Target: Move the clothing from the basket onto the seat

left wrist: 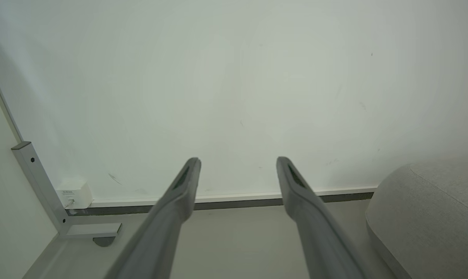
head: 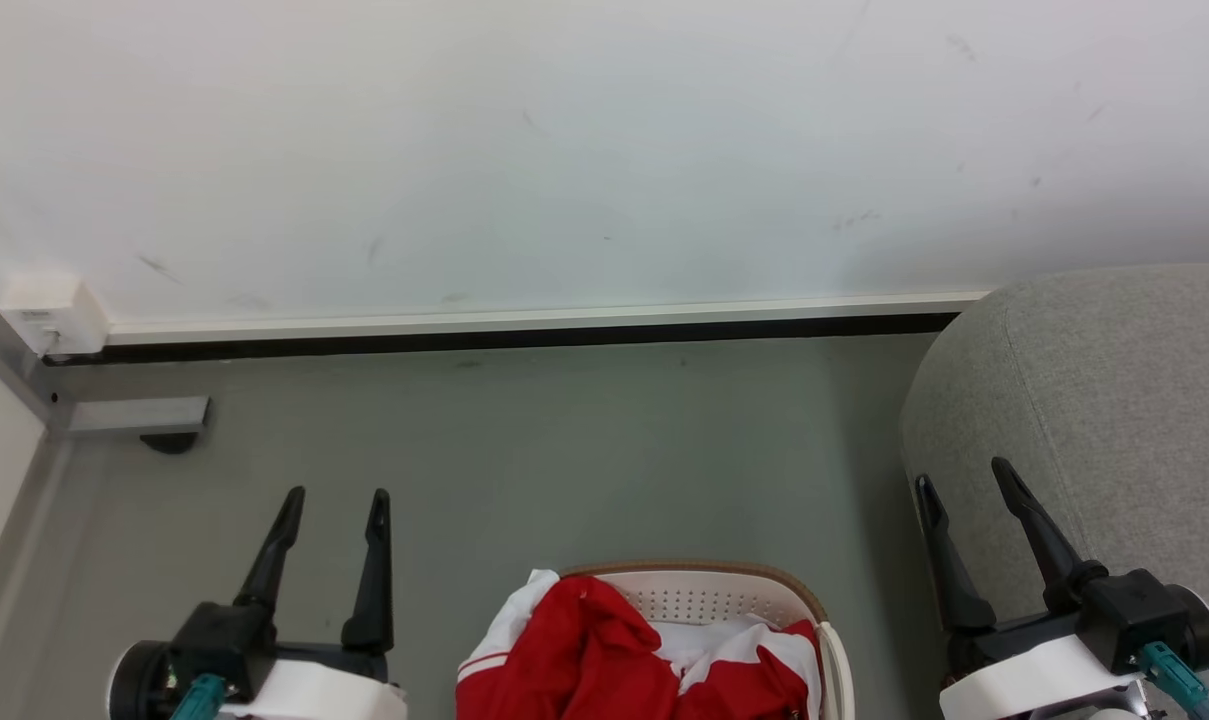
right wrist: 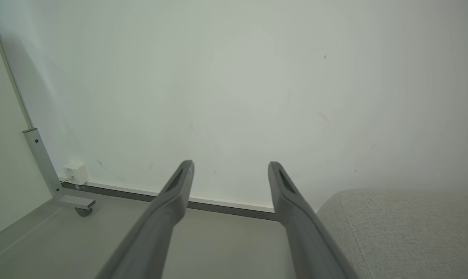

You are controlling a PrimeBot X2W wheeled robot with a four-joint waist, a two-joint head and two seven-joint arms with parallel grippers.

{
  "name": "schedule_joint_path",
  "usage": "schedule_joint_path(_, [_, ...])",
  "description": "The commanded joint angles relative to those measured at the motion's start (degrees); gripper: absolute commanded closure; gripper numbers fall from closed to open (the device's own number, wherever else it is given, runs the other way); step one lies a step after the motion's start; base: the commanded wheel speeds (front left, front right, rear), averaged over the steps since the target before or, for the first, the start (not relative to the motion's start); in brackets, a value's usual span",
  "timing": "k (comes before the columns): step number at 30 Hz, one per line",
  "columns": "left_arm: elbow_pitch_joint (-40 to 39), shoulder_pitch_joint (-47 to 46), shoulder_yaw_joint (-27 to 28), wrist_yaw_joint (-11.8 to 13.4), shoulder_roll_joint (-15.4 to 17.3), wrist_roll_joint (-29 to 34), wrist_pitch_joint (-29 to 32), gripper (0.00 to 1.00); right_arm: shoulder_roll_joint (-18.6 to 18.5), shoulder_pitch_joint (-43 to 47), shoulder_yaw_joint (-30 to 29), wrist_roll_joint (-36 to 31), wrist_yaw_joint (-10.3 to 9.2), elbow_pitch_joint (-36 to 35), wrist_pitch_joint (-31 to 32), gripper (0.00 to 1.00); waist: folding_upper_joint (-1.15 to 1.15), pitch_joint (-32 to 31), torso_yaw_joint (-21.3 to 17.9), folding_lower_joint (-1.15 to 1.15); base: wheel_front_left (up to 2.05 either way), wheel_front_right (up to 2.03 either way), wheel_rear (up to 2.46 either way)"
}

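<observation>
Red clothing [head: 604,650] with white stripes and panels is heaped in the cream basket [head: 754,590], which stands on the floor at the bottom middle of the head view. The grey seat [head: 1104,400] rises at the right, its rounded corner beside the basket. My left gripper [head: 336,498] hovers open to the left of the basket, fingers pointing at the wall. My right gripper [head: 964,474] is open too, held in front of the seat's corner, right of the basket. Both wrist views look along empty fingers, left [left wrist: 237,159] and right [right wrist: 230,164], toward the wall, with the seat [left wrist: 431,217] [right wrist: 404,232] at right.
A white wall with a pale skirting strip [head: 534,322] runs across ahead. At the left corner stand a grey metal frame foot [head: 139,415] and a small white box [head: 54,312]. Grey floor [head: 564,450] lies between the basket and the wall.
</observation>
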Motion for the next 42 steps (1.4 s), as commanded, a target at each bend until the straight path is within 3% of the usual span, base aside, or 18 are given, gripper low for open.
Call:
schedule_joint_path(1, [-0.07,-0.04,0.01,0.16,0.18,-0.35,-0.16,0.0,0.0,-0.15,-0.12,0.27,-0.12,0.1,-0.15,0.0,0.0,0.07,-0.07,0.01,0.0,0.0,0.0])
schedule_joint_path(12, [0.25,-0.23,-0.09,-0.1,0.18,-1.23,-0.16,0.0,0.05,-0.64,0.15,1.04,-0.12,0.14,-0.15,0.0,0.0,0.49,-1.21,0.01,0.0,0.0,0.0])
schedule_joint_path(26, [2.63,-1.87,-0.31,-1.0,0.19,-0.34,-0.15,0.0,0.19,-1.62,-0.58,2.02,-0.12,-0.07,-0.08,0.0,0.0,3.31,-6.89,0.01,0.0,0.0,0.0])
schedule_joint_path(42, [15.87,-6.36,-3.0,-3.8,2.66,1.95,-0.11,0.0,1.0,-3.02,-1.6,2.62,-0.12,-1.07,-0.08,0.0,0.0,7.89,-14.71,0.01,0.0,0.0,0.0])
